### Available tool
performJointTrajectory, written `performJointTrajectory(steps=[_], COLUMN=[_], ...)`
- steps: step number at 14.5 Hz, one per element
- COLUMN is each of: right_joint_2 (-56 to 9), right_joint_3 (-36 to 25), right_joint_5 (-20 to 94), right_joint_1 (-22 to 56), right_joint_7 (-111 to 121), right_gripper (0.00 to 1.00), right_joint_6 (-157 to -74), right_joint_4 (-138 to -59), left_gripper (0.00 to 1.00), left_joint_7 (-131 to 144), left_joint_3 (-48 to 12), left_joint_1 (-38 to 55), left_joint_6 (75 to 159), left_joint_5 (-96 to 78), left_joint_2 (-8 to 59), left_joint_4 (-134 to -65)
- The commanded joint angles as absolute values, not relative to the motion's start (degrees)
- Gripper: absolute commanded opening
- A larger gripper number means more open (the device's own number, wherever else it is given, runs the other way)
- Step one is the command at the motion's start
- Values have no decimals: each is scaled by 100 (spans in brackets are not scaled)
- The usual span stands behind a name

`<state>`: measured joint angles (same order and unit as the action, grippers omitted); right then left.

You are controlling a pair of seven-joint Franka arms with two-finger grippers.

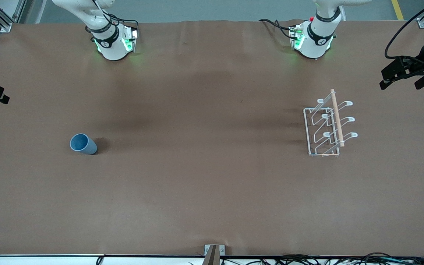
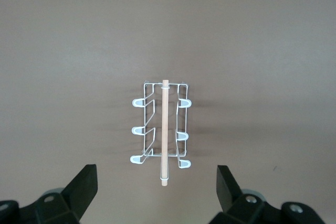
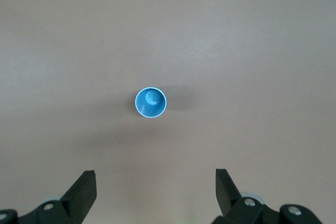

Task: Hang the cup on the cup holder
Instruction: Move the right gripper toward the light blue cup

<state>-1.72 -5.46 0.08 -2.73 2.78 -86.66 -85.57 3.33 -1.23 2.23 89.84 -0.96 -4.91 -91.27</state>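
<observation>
The cup point(image 1: 83, 144), a small light-blue tumbler, stands upright with its mouth up toward the right arm's end of the table. In the right wrist view the cup point(image 3: 151, 103) lies straight below my right gripper point(image 3: 156, 187), which is open, empty and high above it. The cup holder point(image 1: 329, 125), a white wire rack with a wooden rod on top, stands toward the left arm's end. In the left wrist view the cup holder point(image 2: 163, 129) lies below my left gripper point(image 2: 157, 187), open, empty and high over it. All its prongs are bare.
The brown table point(image 1: 212, 184) is bare around both objects. The right arm and the left arm reach in from the table's two short ends. Cables lie along the edge nearest the front camera point(image 1: 344, 259).
</observation>
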Motion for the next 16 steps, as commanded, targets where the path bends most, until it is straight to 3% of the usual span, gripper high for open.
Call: performJointTrajectory(steps=[1, 4, 7, 12, 16], right_joint_2=[-97, -88, -88, -53, -79], right_joint_3=[-501, -501, -501, -492, -492], right_joint_5=[-53, -53, -44, -53, -44], right_joint_1=[-308, -308, -299, -290, -316], right_joint_7=[325, 325, 325, 369, 657], right_gripper=[100, 100, 100, 100, 100], right_joint_6=[-8649, -8648, -8648, -8718, -9639], right_joint_4=[-8640, -8640, -8666, -8964, -9946], left_gripper=[100, 100, 100, 100, 100], left_joint_7=[282, 290, 351, 317, 369], left_joint_3=[-97, -97, -114, -88, -88], left_joint_1=[203, 176, 185, 185, 193], left_joint_6=[9053, 9053, 8878, 8772, 8692], left_joint_5=[-97, -88, -79, -97, -97], left_joint_2=[-475, -396, -63, -62, -79], left_joint_4=[-9141, -9088, -8598, -8543, -8578])
